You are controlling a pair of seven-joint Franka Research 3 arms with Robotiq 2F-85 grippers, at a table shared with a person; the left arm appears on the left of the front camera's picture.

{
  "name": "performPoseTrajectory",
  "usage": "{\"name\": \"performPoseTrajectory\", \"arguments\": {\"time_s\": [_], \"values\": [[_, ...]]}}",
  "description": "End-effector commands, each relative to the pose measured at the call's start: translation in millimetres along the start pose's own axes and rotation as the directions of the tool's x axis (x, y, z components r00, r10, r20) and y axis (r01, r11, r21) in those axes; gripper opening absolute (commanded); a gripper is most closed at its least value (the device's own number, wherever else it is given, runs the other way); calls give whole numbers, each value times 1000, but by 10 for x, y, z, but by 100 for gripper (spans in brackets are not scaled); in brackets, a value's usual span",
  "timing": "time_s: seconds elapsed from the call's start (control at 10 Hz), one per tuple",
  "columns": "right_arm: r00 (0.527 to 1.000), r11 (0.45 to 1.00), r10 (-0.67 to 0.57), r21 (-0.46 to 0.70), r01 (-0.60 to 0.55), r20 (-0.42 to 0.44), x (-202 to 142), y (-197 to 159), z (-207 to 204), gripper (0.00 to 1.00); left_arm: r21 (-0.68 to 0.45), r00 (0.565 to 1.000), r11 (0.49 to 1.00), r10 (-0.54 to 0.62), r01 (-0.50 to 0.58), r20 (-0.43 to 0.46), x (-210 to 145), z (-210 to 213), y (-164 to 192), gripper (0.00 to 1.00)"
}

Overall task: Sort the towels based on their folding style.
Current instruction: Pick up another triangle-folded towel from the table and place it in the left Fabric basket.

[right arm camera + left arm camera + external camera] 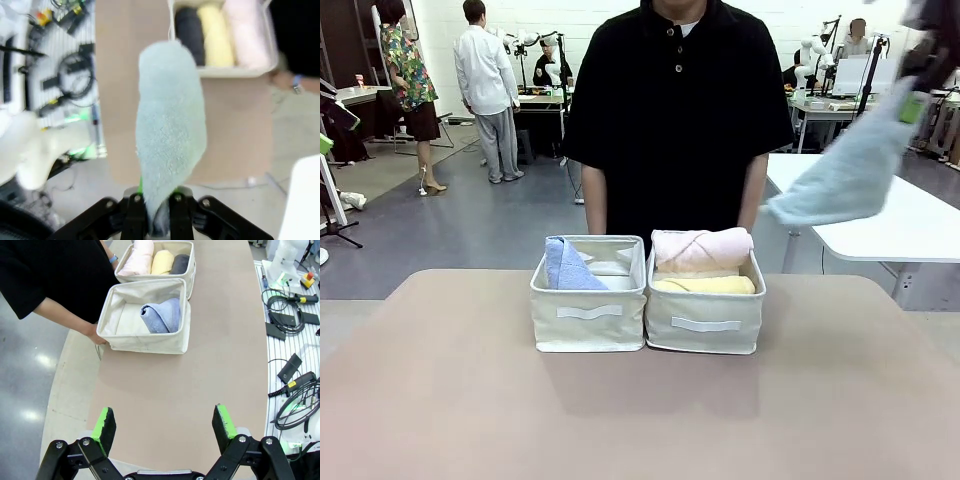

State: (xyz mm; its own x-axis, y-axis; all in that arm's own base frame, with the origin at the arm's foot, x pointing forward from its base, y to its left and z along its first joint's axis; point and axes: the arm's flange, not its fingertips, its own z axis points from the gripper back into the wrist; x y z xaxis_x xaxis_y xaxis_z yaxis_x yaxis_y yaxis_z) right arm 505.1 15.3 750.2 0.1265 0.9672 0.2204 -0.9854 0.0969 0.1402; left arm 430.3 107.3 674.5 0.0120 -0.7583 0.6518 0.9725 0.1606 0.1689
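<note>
Beyond the wide-open, empty left pincer (167, 425), the nearer bin (145, 344) holds a blue towel (162, 315); the farther bin (190, 271) holds three rolls (162, 261) (pink, yellow, grey). The right pincer (154, 210) is clamped on a blurred teal towel (170, 125), apparently dangling.

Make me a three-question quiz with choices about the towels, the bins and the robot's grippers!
1. Where is the blue towel?
A) on the table
B) in the left bin
C) in the person's hand

2. How many rolled towels show in the right bin?
A) one
B) three
C) six

3. What is the right gripper doing?
A) hanging open
B) pressing the table
C) holding the teal towel

Answers:
1 B, it pokes up inside that bin.
2 B, a pink roll, a yellow roll and a dark grey roll lie side by side.
3 C, its fingers are shut on the towel's end.
</note>
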Motion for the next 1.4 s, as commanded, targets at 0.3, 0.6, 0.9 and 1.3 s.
{"name": "performPoseTrajectory", "arguments": {"time_s": [0.3,0.6,0.9,1.3], "values": [[998,993,-14,-116,20,56,1722,34,-189,15,-1,1000,1000,-5,5,10,0,13,-11,100],[995,967,-61,-243,80,85,2178,-439,-715,15,-1,1000,1000,-5,5,10,0,13,-11,100],[985,982,-6,-184,38,173,2412,-678,-1059,15,-1,1000,1000,-5,5,10,0,13,-11,100],[991,977,-14,-209,41,130,2323,-743,-1134,15,-1,1000,1000,-5,5,10,0,13,-11,100]]}}
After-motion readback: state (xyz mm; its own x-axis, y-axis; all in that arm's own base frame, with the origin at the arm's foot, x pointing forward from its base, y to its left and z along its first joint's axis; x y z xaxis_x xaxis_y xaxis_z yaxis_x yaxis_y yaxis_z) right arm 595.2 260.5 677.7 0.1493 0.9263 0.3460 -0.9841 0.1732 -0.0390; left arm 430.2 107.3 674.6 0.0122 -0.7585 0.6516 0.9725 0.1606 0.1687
